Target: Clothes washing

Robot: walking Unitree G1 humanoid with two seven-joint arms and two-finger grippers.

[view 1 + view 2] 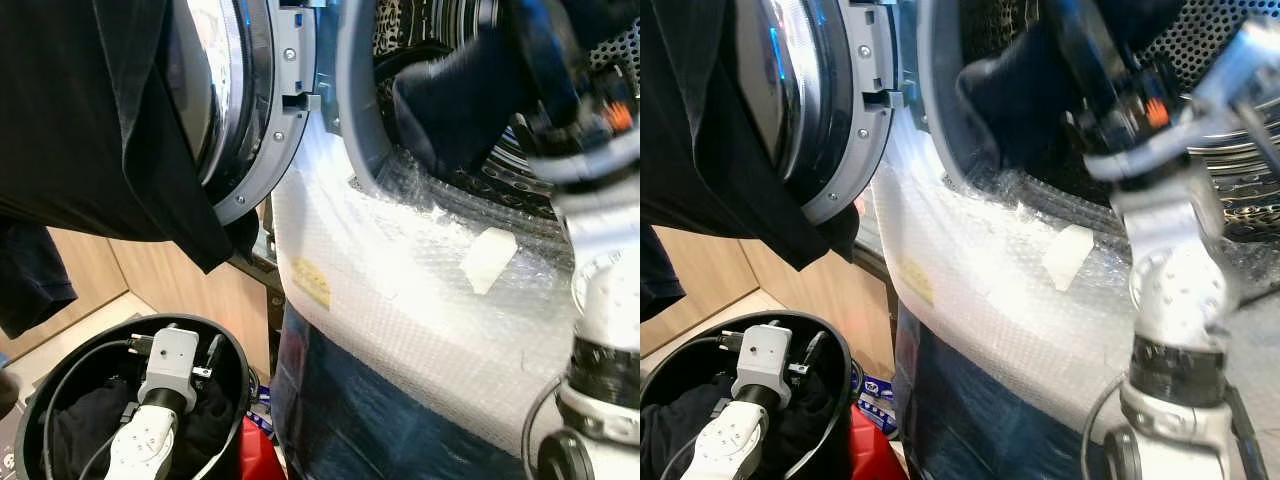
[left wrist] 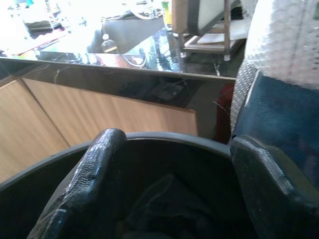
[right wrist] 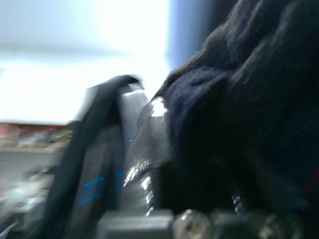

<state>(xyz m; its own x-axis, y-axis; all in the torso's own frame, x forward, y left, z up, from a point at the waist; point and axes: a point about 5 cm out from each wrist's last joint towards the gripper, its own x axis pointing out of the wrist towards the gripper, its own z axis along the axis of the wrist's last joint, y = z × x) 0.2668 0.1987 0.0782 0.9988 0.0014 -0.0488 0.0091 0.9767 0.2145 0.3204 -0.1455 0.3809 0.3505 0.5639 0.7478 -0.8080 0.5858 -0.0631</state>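
Observation:
The washing machine's drum (image 1: 612, 45) stands open at the upper right. My right gripper (image 1: 1080, 50) reaches into its mouth, shut on a dark blue garment (image 1: 450, 100) that bunches against the grey door seal (image 1: 352, 110). The right wrist view has that garment (image 3: 249, 99) pressed close to the lens, partly hiding the fingers. My left gripper (image 2: 177, 139) is open, down inside a black round basket (image 1: 232, 352), just above the dark clothes (image 2: 169, 204) lying in it. Nothing is between its fingers (image 2: 99, 164).
The round washer door (image 1: 250, 100) swings open to the left, with a black cloth (image 1: 90, 120) hanging in front of it. Bubble wrap (image 1: 400, 300) covers the washer's front. Wooden cabinet panels (image 1: 200, 290) stand behind the basket, and a red object (image 1: 255, 445) sits beside it.

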